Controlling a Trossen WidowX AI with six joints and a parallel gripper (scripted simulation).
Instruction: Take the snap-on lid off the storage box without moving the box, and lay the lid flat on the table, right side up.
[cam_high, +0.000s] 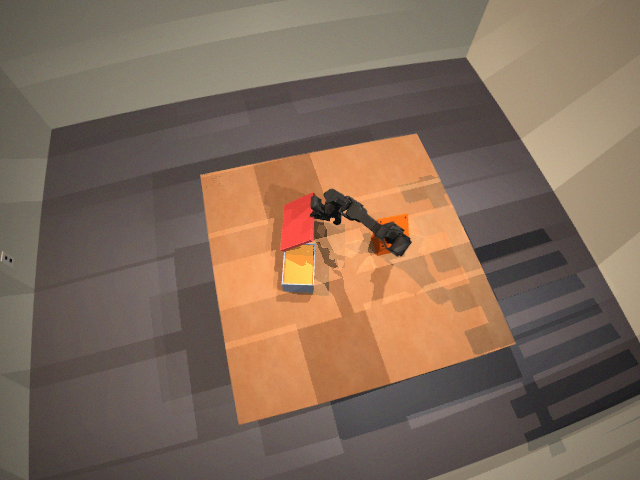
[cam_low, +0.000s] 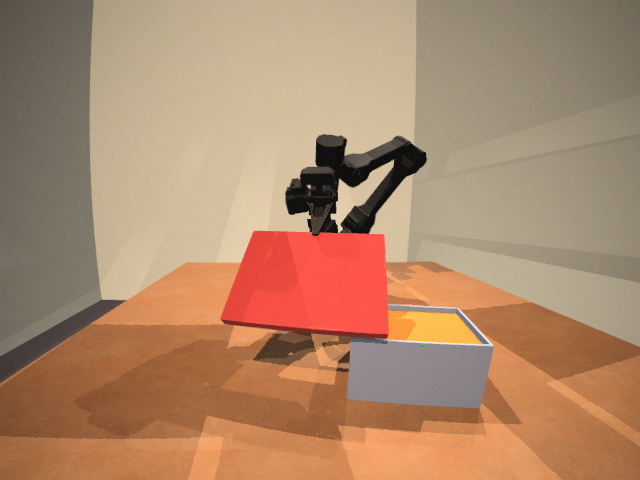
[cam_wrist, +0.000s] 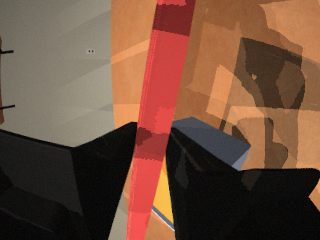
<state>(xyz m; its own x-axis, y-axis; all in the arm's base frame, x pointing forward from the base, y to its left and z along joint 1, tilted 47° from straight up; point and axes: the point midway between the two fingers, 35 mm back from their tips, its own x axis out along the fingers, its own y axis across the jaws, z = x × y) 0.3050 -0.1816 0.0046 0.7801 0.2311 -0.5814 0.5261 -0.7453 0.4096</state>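
The narrowly parted fingers (cam_high: 313, 210) (cam_low: 315, 233) gripped one long edge of the red lid (cam_high: 298, 223) (cam_low: 312, 281) (cam_wrist: 162, 75), which sloped down away from them above the tabletop (cam_high: 341, 356) (cam_low: 258, 449) (cam_wrist: 215, 45), beside the open storage box (cam_high: 298, 288) (cam_low: 417, 373) (cam_wrist: 215, 137).

Red lid (cam_high: 298, 222) (cam_low: 310, 284) (cam_wrist: 162, 85), grey-blue box (cam_high: 298, 288) (cam_low: 416, 374) (cam_wrist: 212, 137) (yellow-orange inside), black arm (cam_high: 364, 217) (cam_low: 385, 188), orange-brown tabletop (cam_high: 341, 356) (cam_low: 129, 372) (cam_wrist: 215, 50).

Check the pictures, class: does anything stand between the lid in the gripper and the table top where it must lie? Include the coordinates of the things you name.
Nothing visible blocks the way down beside the storage box (cam_high: 298, 288) (cam_low: 416, 373). The red lid (cam_high: 298, 223) (cam_low: 315, 284) (cam_wrist: 162, 85), tilted in the gripper (cam_high: 314, 206) (cam_low: 315, 233) (cam_wrist: 152, 131), has one corner near the box's rim, which might catch.
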